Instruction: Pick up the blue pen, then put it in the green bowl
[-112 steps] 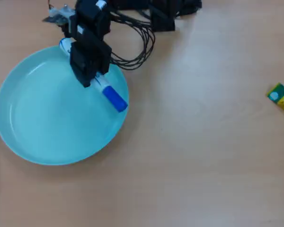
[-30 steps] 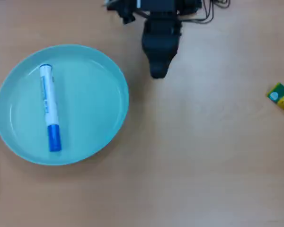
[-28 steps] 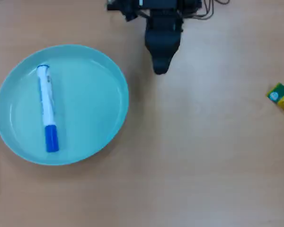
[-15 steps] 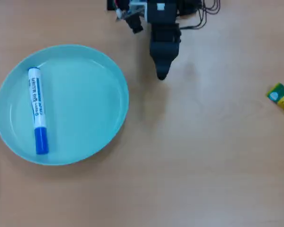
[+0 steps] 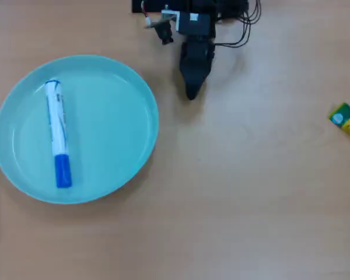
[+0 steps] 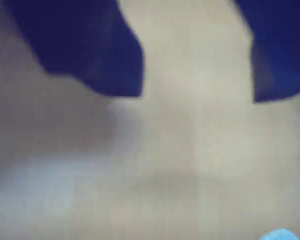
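The green bowl (image 5: 105, 175) sits on the desk (image 5: 233, 204), well to the left of the tool (image 5: 191, 93) in the overhead view and a little lower in the picture. The blue pen (image 5: 58, 133) is the only thing in it. The pen lies flat on the bowl's floor, left of its middle, running roughly up and down the picture: white barrel toward the top, blue cap toward the bottom, near the bowl's lower rim.

The tool hangs over bare desk, apart from the bowl's right rim and touching nothing. From overhead it reads as one dark tapered shape pointing down the picture. In the wrist view, blurred, its two dark fingers (image 6: 95, 55) come in from the top edge with a wide strip of desk between them, so the tool (image 6: 197, 97) is spread and holds nothing. A small pale blue patch shows at the bottom right edge of that view; what it is cannot be told.

Far to the right of the tool, at the overhead picture's edge, lies a small yellow-green object (image 5: 346, 121) with a pale round spot.
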You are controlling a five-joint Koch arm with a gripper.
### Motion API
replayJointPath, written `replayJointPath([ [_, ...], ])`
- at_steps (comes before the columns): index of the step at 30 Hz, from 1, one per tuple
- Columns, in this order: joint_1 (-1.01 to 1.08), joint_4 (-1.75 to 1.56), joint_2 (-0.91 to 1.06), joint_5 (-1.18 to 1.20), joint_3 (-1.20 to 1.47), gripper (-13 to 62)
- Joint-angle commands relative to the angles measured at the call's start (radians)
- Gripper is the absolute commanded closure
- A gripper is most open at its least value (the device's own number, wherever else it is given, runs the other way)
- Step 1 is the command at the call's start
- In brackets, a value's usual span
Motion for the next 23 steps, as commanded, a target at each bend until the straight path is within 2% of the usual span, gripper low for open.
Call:
replayJointPath([
  [1, 0.012, -0.141, 0.097, 0.0, 0.04, 35.7],
  [5, 0.028, -0.147, 0.095, 0.005, 0.077, 41.0],
  [11, 0.049, -0.153, 0.094, 0.005, 0.077, 57.0],
  [23, 0.048, -0.048, 0.092, 0.005, 0.075, 56.9],
])
